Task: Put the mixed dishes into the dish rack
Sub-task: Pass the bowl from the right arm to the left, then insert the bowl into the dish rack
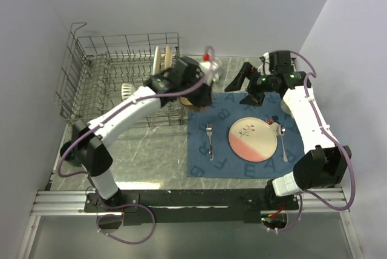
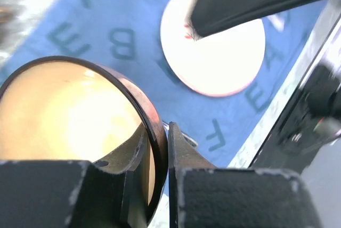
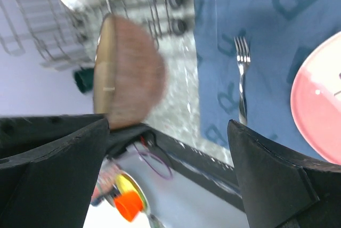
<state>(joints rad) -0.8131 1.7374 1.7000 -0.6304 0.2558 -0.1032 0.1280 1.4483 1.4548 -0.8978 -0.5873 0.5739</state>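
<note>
L hand point(image 2: 160, 148) pinching brown-rimmed bowl point(image 2: 69, 111) by rim, tilted on edge for slotting btwn dish rack point(image 1: 78, 65) tines; R hand point(image 3: 168, 127) spread wide, empty.

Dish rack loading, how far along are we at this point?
Done: a white plate and a tan plate stand upright in the grey wire dish rack. In hand: the left gripper pinches the rim of a brown-rimmed bowl beside the rack's right end; the right gripper is open, empty. Left: a metal fork, a pink-and-cream plate and a metal spoon lie on the blue lettered placemat.
</note>
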